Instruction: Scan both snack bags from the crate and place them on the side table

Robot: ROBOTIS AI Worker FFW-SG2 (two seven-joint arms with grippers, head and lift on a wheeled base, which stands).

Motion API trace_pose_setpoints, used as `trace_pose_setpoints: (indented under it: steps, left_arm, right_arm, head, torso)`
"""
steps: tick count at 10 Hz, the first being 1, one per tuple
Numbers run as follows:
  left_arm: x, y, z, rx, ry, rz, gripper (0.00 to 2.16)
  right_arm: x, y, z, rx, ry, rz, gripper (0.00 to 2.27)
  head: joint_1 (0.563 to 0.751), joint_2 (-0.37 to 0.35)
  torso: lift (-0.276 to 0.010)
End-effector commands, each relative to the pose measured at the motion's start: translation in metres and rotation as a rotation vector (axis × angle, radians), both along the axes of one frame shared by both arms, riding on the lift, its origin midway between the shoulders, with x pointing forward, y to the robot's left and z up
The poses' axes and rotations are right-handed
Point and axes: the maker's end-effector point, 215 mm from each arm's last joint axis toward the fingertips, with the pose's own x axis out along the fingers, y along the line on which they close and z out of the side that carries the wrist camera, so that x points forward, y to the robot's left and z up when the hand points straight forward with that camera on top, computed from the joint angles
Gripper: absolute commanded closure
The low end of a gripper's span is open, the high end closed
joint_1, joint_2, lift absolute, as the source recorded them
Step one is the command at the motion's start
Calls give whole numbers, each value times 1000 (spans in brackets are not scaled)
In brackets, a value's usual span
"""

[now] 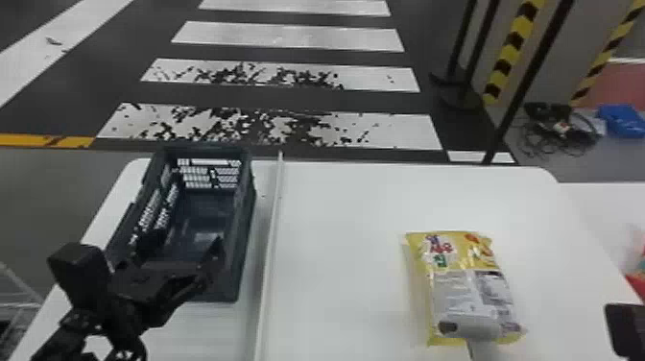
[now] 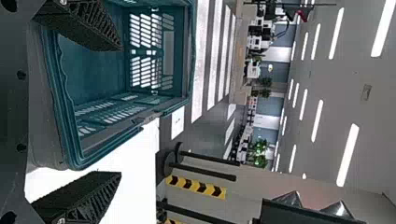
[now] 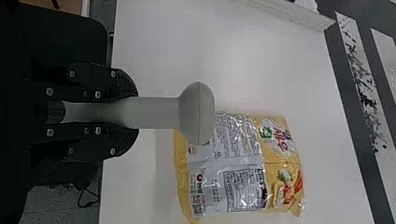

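The grey scanner (image 3: 197,113) is gripped by its handle in the right gripper (image 3: 128,113), the two fingers closed on either side of it. Over the near end of the yellow snack bag (image 1: 468,283) the scanner's rounded head is held (whether the wrapper is touched cannot be told). The bag is laid flat on the white table (image 1: 336,206), its grey printed panel turned up, to the right of a thin white strip (image 1: 271,235) by which the tabletop is crossed.

On the left of that strip the dark, slotted crate (image 1: 244,230) is set. Its near end is partly covered from view by the left gripper (image 1: 185,245), whose fingers are spread wide with nothing held between them.

Beyond the table's right edge a further white surface (image 1: 609,206) is seen, with a blurred red item (image 1: 636,284) at the view's edge. Farther off, the dark floor is marked with white stripes (image 1: 288,36).
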Motion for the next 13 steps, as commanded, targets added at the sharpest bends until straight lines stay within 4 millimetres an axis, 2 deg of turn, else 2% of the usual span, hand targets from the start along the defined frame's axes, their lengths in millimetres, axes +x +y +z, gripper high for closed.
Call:
trace_pose_setpoints:
  steps: [1,7,11,13]
  left_arm:
    - [-1,0,-1,0,2,0,36]
    - [-1,1,-2,-1,3,3,36]
    - [-1,3,-3,0,0,5,36]
    - [-1,6,-1,3,-7,9,36]
  right_arm:
    - [0,-2,-8,-6,19,-2,2256]
    - [16,-3,-7,-23,-1,2,2256]
    - [16,-2,-11,-20,8,2,2256]
    - [19,-7,-6,-33,-6,-4,2256]
  head:
    - [695,-29]
    - [695,-32]
    - [695,-29]
    - [695,-27]
  torso:
    - [-95]
    - [-95]
    - [-95]
    - [-95]
